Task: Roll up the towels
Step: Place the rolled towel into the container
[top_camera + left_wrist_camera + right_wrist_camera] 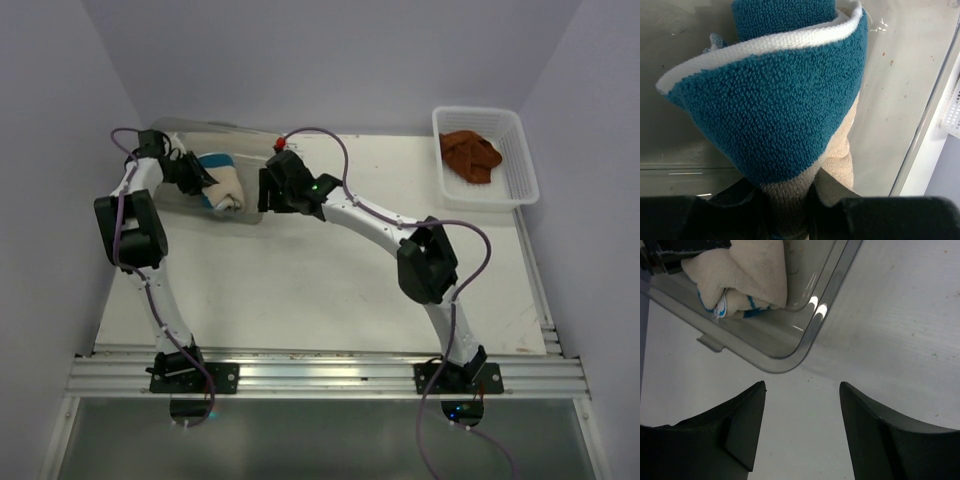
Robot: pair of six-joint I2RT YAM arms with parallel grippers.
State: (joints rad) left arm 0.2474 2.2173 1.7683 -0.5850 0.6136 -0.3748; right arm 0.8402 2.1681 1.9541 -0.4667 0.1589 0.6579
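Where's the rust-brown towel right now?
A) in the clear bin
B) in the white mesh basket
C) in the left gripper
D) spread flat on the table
B: the rust-brown towel lies bunched in the white mesh basket at the table's far right corner; the left gripper is shut on the cream towel instead.

left gripper (789,207) in a narrow pinch, right gripper (802,385) wide and empty
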